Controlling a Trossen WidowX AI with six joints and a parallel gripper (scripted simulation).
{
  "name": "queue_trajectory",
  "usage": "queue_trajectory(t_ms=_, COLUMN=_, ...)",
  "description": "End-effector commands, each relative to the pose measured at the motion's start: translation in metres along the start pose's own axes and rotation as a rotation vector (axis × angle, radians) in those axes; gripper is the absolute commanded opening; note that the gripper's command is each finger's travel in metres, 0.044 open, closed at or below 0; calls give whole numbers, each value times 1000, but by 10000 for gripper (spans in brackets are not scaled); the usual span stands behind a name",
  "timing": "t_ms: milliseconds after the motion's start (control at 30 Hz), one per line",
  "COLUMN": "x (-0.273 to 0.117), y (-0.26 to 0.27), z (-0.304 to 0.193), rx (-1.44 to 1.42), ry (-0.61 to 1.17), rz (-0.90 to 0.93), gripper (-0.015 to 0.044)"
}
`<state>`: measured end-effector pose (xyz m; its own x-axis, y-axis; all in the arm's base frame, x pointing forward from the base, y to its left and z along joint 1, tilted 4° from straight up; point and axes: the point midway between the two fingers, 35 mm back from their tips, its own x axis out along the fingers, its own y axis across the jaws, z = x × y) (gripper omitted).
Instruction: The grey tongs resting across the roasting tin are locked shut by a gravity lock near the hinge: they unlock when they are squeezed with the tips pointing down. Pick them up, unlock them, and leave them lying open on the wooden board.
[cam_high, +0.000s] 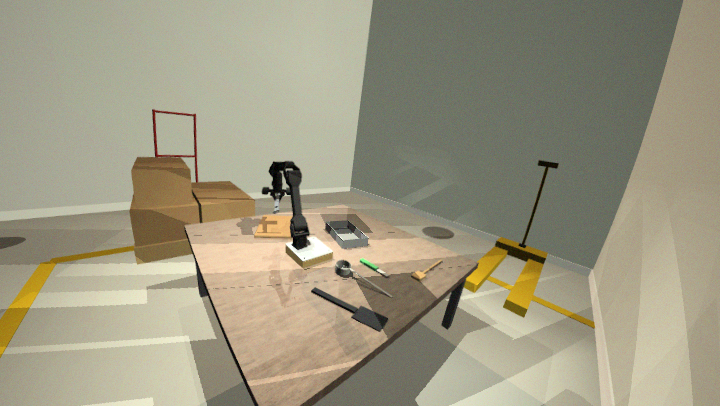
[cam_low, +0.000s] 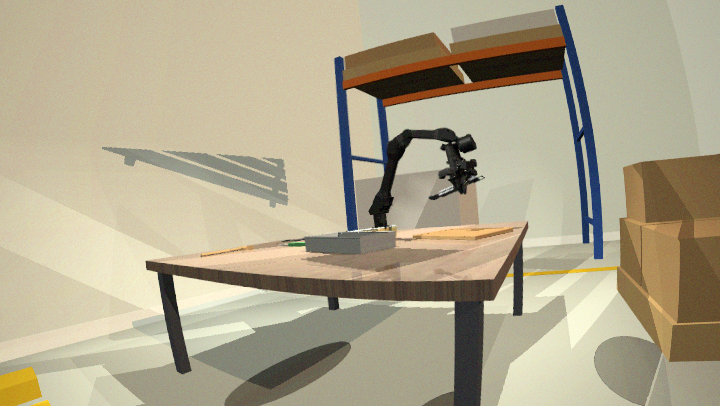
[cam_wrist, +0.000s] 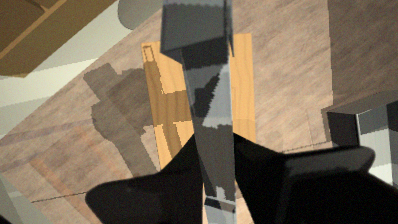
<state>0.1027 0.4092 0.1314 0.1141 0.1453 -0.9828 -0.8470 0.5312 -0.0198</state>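
Tongs (cam_high: 276, 204) (cam_low: 444, 192) (cam_wrist: 212, 110) are pinched in the claw (cam_high: 276, 195) (cam_low: 462, 190) (cam_wrist: 209, 132); it should tip their ends straight down, then squeeze gently above the board (cam_high: 264, 233) (cam_low: 461, 233) (cam_wrist: 244, 75).

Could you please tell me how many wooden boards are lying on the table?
1. The wooden board lies flat on the table, below the raised gripper and tongs; no second board shows.

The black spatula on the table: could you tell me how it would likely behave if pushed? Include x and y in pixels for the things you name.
The spatula (cam_high: 351, 308) would probably slide without rolling, since its blade is broad and flat. Its straight, slab-like handle suggests stiffness. A push at the handle's end would likely swivel it.
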Motion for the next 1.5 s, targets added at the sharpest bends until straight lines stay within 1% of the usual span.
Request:
queue_trajectory(t_ms=0, x=-3, y=1, z=2, rx=-15, ry=-69, rz=-9, gripper=-150)
queue_trajectory(t_ms=767, x=-24, y=7, z=6, rx=-41, ry=-473, rz=-31, gripper=-150)
queue_trajectory(t_ms=1467, x=-53, y=2, z=-11, rx=4, ry=-823, rz=-29, gripper=-150)
